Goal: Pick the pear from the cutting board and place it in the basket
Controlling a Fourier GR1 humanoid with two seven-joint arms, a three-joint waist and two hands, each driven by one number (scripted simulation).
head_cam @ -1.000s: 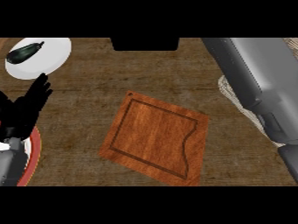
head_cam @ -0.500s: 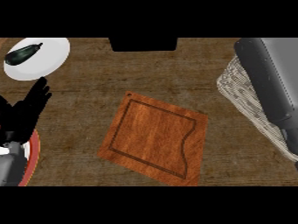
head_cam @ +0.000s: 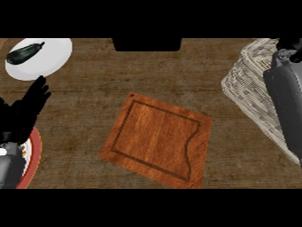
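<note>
The wooden cutting board (head_cam: 156, 139) lies in the middle of the counter with nothing on it. No pear shows anywhere. The woven basket (head_cam: 248, 82) stands at the right edge, largely covered by my right forearm. My right hand (head_cam: 298, 47) shows only as a dark shape over the basket's far side, near the top right corner; whatever it may hold is hidden. At the left edge my left hand (head_cam: 17, 114) rests open with its fingers up.
A white plate (head_cam: 48, 60) with a dark eggplant (head_cam: 24, 52) sits at the far left. A red-rimmed plate (head_cam: 32, 153) lies at the lower left, partly under my left forearm. Bare wooden counter surrounds the board.
My right forearm has swung to the right and now lies over the basket, with the hand above its far side. The left hand has stayed where it was.
</note>
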